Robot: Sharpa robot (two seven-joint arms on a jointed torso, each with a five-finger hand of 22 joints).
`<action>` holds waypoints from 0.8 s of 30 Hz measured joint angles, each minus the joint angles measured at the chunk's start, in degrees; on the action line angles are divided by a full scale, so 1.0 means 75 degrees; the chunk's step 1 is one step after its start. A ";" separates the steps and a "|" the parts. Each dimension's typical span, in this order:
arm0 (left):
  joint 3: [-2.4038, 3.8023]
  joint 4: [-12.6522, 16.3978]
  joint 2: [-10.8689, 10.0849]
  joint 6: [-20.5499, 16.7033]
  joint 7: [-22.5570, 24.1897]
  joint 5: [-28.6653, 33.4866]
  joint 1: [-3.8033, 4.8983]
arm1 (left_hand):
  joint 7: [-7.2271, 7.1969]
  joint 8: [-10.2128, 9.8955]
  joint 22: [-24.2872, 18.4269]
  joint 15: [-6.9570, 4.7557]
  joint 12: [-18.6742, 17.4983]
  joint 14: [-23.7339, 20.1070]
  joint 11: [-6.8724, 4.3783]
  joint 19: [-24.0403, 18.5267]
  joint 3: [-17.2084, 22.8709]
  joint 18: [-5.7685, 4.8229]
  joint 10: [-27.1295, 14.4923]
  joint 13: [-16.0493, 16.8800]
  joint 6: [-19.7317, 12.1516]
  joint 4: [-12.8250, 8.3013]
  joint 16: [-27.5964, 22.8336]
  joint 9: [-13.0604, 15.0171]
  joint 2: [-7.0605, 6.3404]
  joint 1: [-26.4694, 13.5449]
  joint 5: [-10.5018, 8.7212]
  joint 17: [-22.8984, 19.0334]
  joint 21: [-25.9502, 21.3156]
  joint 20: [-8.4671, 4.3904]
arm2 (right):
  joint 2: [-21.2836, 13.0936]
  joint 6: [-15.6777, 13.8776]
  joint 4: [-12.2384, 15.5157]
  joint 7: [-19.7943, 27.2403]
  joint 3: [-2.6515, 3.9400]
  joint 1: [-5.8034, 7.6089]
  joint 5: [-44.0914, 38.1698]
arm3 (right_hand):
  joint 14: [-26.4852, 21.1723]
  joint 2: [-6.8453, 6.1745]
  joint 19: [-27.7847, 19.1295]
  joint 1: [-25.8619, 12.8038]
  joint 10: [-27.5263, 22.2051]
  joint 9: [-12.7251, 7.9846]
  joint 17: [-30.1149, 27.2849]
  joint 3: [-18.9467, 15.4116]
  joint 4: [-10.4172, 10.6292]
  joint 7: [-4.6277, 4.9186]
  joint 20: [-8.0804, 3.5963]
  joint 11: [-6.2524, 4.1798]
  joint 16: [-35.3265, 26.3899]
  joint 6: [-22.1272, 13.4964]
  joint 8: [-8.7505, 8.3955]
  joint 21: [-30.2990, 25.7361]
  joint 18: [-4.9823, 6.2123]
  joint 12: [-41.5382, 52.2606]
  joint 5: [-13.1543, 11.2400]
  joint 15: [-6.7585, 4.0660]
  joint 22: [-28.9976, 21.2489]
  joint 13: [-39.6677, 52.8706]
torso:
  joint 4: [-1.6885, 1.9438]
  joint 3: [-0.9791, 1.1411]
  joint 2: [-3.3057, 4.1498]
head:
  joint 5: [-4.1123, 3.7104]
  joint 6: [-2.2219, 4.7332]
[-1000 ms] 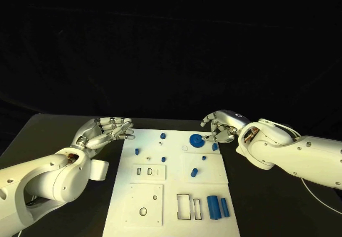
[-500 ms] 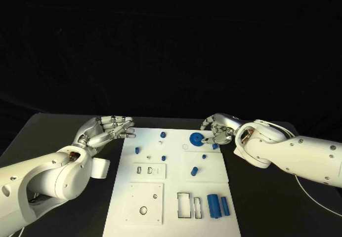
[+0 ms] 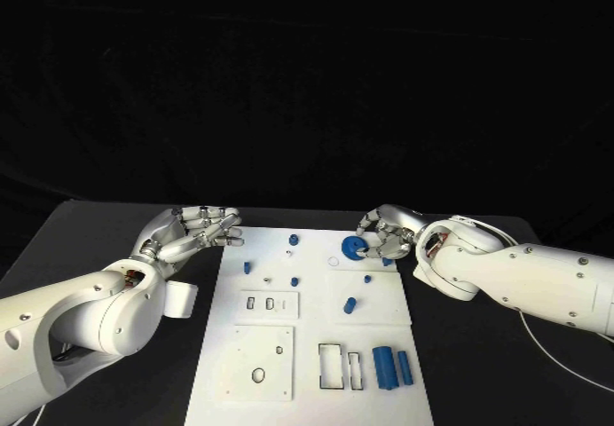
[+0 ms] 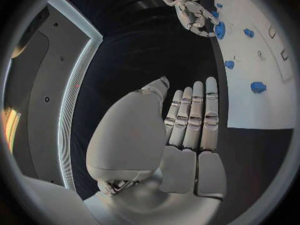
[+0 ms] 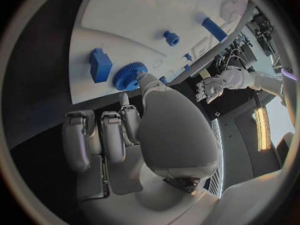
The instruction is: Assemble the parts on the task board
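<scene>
The white task board point(image 3: 307, 404) lies in the middle of the black table. A blue gear point(image 3: 350, 248) sits near its far right edge. My right hand point(image 3: 387, 232) is right at it, fingers curled, with the thumb and a finger at the gear's rim point(image 5: 128, 77). A small blue block point(image 5: 100, 65) stands just beside the gear. My left hand point(image 3: 199, 229) hovers at the board's far left corner, fingers straight and side by side point(image 4: 187, 120), holding nothing. The left wrist view shows the right hand point(image 4: 194, 12) over the gear point(image 4: 220, 30).
Several small blue pegs point(image 3: 293, 239) stand across the far half of the board. Two long blue pieces point(image 3: 381, 366) lie at its near right, beside two rectangular slots point(image 3: 330, 366). Two white inset plates point(image 3: 269, 306) sit on the left. Bare black table point(image 3: 77, 231) flanks the board.
My right hand has moved only slightly and is still at the blue gear. The left hand has hardly moved. The whole picture has shifted slightly.
</scene>
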 measured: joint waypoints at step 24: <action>0.0000 -0.0010 -0.0005 0.0010 -0.0030 0.0000 0.0000 | 0.0000 0.0000 0.0014 0.0000 0.0000 0.0000 0.0000 0.0000 0.0021 0.0000 0.0000 0.0000 0.0000 -0.0021 -0.0029 0.0000 0.0000 0.0000 0.0000 0.0021 0.0000 0.0000 | 0.0110 0.0078 -0.0068 0.0003 0.0006 -0.0020 0.0158 | 0.0000 0.0092 -0.0001 0.0091 0.0131 -0.0021 -0.0002 0.0227 -0.0037 0.0014 0.0000 0.0020 0.0060 0.0180 0.0037 0.0125 -0.0118 0.0247 0.0000 0.0000 -0.0003 -0.0002 | 0.0001 -0.0005 -0.0001 | -0.0018 -0.0032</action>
